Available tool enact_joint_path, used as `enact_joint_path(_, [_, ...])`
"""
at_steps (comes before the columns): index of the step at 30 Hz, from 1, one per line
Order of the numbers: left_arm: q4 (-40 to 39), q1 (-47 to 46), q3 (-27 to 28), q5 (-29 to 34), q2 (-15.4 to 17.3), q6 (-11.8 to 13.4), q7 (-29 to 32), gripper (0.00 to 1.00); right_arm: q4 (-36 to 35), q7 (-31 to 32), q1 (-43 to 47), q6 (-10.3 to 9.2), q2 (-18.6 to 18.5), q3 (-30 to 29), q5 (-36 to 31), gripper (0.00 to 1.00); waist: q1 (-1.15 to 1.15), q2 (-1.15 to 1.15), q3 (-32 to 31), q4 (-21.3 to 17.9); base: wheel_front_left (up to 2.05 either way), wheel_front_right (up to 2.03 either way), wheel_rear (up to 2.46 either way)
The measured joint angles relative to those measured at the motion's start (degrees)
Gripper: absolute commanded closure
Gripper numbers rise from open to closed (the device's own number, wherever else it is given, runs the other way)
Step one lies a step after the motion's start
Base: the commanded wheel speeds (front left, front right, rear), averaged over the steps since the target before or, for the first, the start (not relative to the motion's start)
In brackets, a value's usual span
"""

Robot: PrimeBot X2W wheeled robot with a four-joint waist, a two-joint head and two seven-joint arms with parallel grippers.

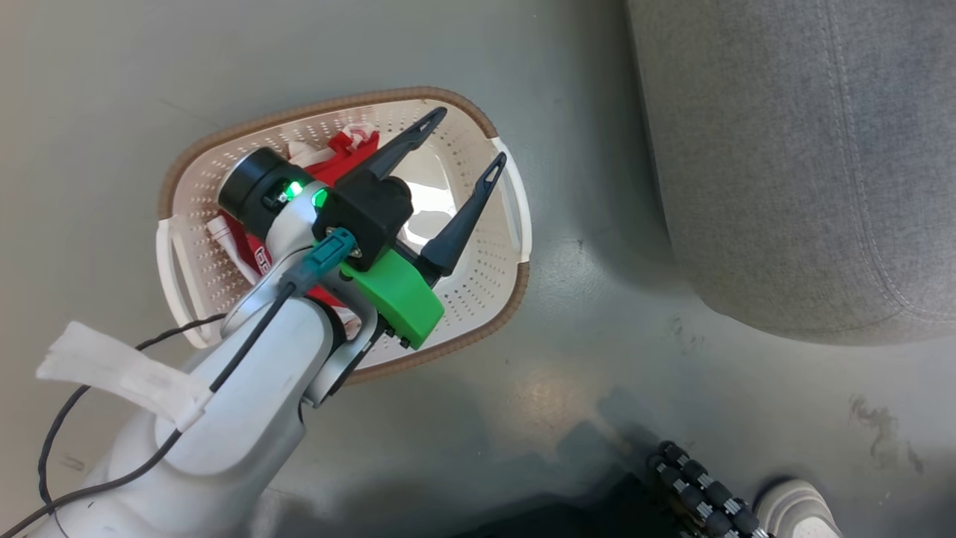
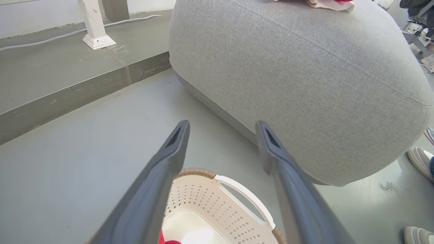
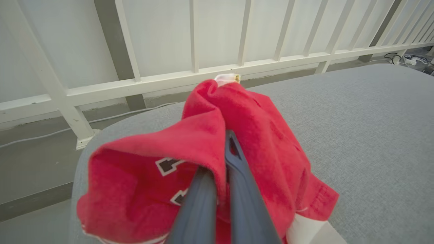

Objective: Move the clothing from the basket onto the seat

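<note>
Grey floor (image 1: 112, 75), basket (image 1: 336, 104) centre-left: left end effector (image 1: 470, 135) agape, empty; right end effector (image 3: 230, 147) pinches clothing (image 3: 264, 122) over seat (image 3: 373, 118); loose fold may slip.

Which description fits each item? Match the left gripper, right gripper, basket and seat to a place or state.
Items:
1. left gripper
2. right gripper
3. basket
4. seat

Descriptions:
A. grey, beside the basket
B. jaws shut on a red garment
C. on the floor, red clothing inside
D. jaws wide apart above the basket

Pairs: 1-D, 2-B, 3-C, 4-A
</note>
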Motion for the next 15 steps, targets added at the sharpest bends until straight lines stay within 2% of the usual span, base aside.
enact_joint_path(8, [-0.6,0.0,0.8,-0.2,0.9,0.2,0.1,0.0,3.5,-0.2,0.0,0.4,2.1,1.4,0.0,1.0,0.0,0.0,0.6,-1.6,0.0,0.0,0.0])
enact_joint_path(9, [-0.6,0.0,0.8,-0.2,0.9,0.2,0.1,0.0,3.7,-0.4,0.0,0.62,2.1,1.5,0.0,0.9,0.0,0.0,0.6,-1.8,0.0,0.0,0.0])
enact_joint_path(10, [-0.6,0.0,1.0,-0.2,1.0,0.2,0.0,0.0,4.0,-0.9,0.0,0.63,2.3,1.6,0.0,0.65,0.0,0.0,0.6,-1.9,0.0,0.0,0.0])
enact_joint_path(11, [-0.6,0.0,1.3,-0.2,1.1,0.3,0.0,0.0,4.3,-1.2,0.0,0.79,2.7,1.9,-0.1,0.35,0.0,0.0,0.5,-2.1,0.0,0.0,0.0])
enact_joint_path(12, [-0.6,0.0,1.4,-0.2,1.2,0.5,0.0,0.0,4.5,-1.8,0.0,1.26,3.1,2.2,-0.1,0.0,0.0,0.0,0.5,-2.3,0.0,0.0,0.0])
enact_joint_path(15, [-0.6,0.0,1.7,-0.3,1.5,0.5,0.0,0.0,5.1,-3.2,0.0,1.98,3.9,2.9,-0.1,0.0,0.0,0.0,0.2,-3.0,0.0,0.0,0.0])
